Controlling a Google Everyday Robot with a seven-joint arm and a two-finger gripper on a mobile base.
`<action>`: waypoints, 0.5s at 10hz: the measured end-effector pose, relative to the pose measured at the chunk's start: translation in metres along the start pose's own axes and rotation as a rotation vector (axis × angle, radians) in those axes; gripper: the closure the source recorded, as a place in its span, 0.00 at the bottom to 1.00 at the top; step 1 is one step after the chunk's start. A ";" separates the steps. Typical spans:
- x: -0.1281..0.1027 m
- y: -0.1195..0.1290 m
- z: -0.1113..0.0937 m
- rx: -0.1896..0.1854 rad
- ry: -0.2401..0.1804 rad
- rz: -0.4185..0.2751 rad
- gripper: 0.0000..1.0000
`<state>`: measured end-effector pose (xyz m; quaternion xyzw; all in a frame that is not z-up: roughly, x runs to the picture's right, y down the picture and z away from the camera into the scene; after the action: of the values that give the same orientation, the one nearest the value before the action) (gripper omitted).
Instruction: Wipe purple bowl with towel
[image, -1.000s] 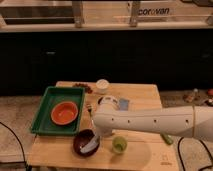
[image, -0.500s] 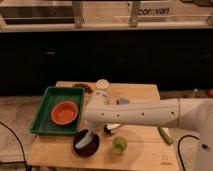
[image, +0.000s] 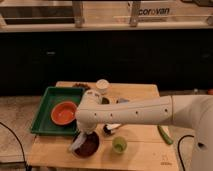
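Observation:
The purple bowl sits near the front left of the wooden table. A pale towel hangs into the bowl's left side. My gripper is at the end of the white arm, right above the bowl, at the towel's top end. The arm's wrist covers the bowl's far rim.
A green tray at the left holds an orange bowl. A small green cup stands right of the purple bowl. A white cup is at the back. A green object lies at the right.
The arm has swung left over the purple bowl. The towel now hangs at the bowl's left side rather than lying across its middle.

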<state>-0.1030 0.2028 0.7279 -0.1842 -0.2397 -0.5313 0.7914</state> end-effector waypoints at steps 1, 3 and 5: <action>-0.004 0.001 -0.002 0.002 -0.005 -0.008 1.00; -0.010 0.014 0.004 -0.011 -0.030 0.003 1.00; -0.011 0.036 0.012 -0.037 -0.053 0.033 1.00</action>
<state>-0.0757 0.2306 0.7305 -0.2166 -0.2477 -0.5176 0.7898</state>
